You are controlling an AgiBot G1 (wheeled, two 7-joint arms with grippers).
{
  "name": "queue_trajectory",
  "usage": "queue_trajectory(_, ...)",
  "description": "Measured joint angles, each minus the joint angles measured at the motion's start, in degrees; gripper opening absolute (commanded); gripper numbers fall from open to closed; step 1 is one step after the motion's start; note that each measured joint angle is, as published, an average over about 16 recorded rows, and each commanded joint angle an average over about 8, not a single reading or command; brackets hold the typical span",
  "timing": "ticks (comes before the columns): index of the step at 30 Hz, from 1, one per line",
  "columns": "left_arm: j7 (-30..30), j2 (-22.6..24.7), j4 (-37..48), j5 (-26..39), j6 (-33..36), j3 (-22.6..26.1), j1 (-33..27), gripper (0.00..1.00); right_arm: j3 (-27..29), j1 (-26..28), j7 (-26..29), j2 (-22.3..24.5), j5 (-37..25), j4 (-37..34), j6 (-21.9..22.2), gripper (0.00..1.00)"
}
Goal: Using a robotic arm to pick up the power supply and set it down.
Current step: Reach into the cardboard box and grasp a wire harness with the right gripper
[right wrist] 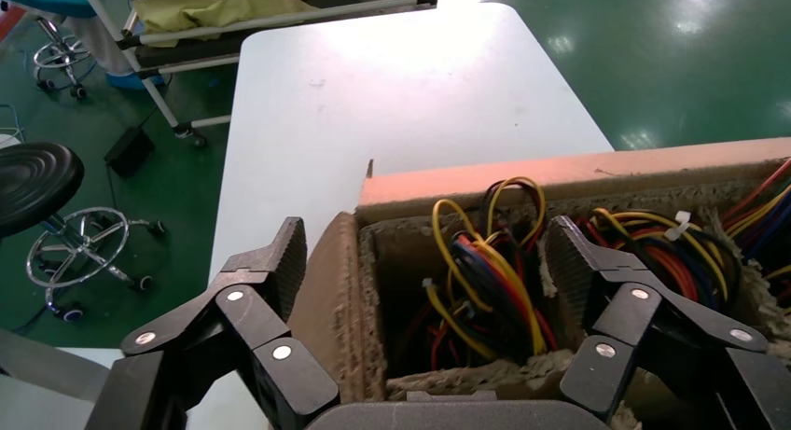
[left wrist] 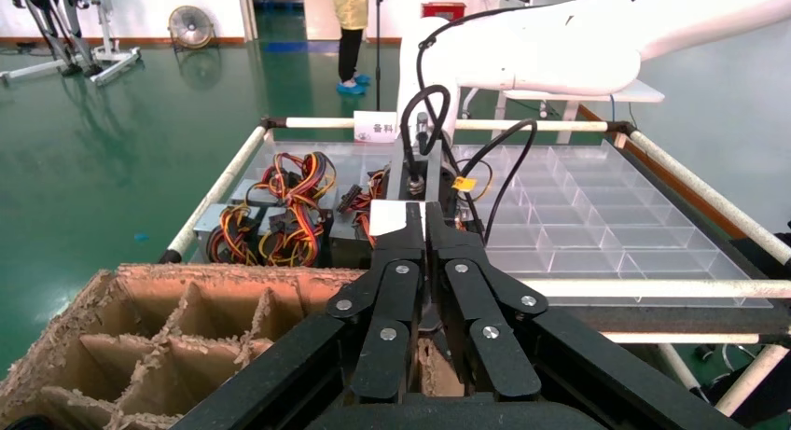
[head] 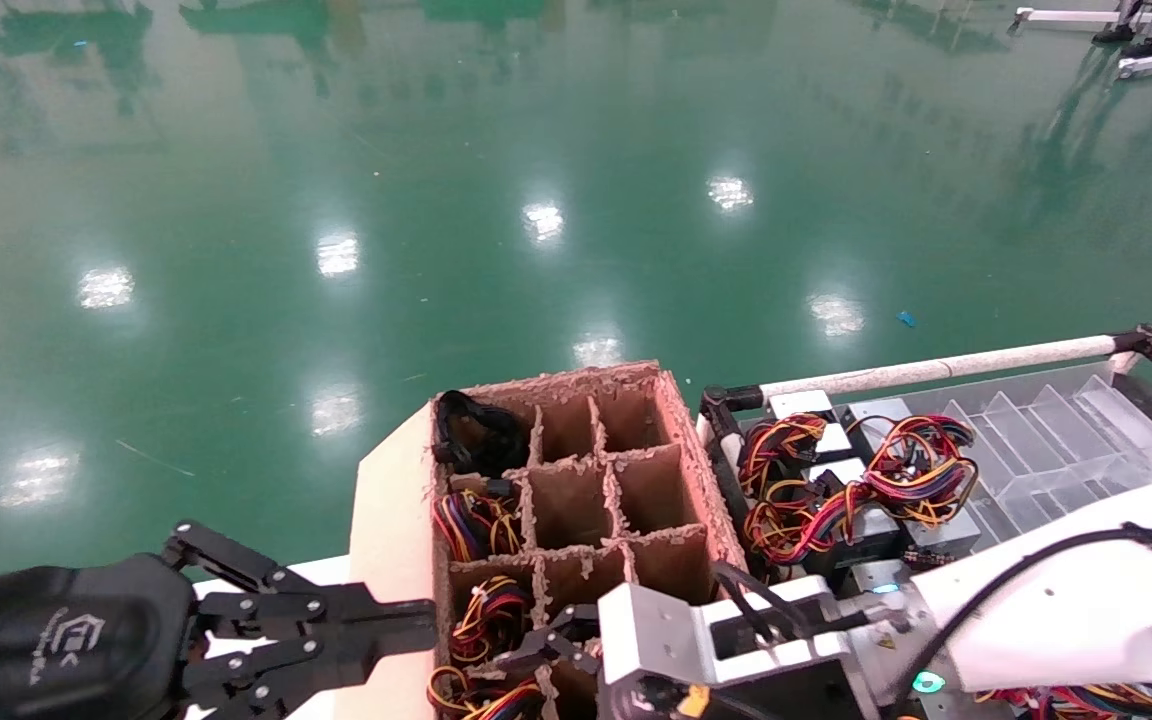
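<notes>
Head view: the cardboard divider box [head: 576,480] stands in front of the robot, its left-hand cells filled with wire bundles and its middle and right-hand cells showing bare cardboard.
Supply tray: a clear compartment tray [head: 1056,440] in a pipe frame lies to the right of the box, with several power supply [head: 866,525] units at its near-left end, their grey cases mostly buried under red, yellow, orange and black looms.
Right gripper [right wrist: 424,262]: jaws spread wide, straddling 1 corner cell of the box; 1 finger is outside the box wall and the other is over the neighbouring divider. It grips nothing.
Cell content: a wire bundle [right wrist: 485,271] fills the straddled cell; this suggests a unit already set down there.
Left gripper [left wrist: 424,239]: fingers pressed together and empty, parked beside the box's near-left corner and pointing across it toward the tray.
Handling, judged: the metal case is likely rigid, dense and smooth-sided, so it should tolerate a firm pinch across 2 opposite flat faces.
Handling, wires: the loom is soft and springy; a grasp on the wires alone would probably let the case swing or slip, and loops may snag on the ragged divider edges.
Hidden: the case under the wires in the straddled cell is not visible, so its seating cannot be judged.
Cut off: the nearest row of the box is partly covered by the right arm's white wrist [head: 706,640] in the head view.
Unclear: the black object [head: 476,430] in the far-left cell cannot be identified.
</notes>
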Motion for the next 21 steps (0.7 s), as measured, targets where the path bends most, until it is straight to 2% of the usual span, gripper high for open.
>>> queue_trajectory(12, 0.02, -0.02, 0.0, -0.03, -0.02, 0.05, -0.01, 0.8, -1.62, 2.04, -3.1, -2.11, -2.07, -5.11, 1.19, 0.0)
queue_trajectory(21, 0.04, -0.04, 0.0, -0.06, -0.04, 0.09, -0.02, 0.83, -2.15, 2.8, -4.55, -2.41, -3.19, -7.01, 1.84, 0.0)
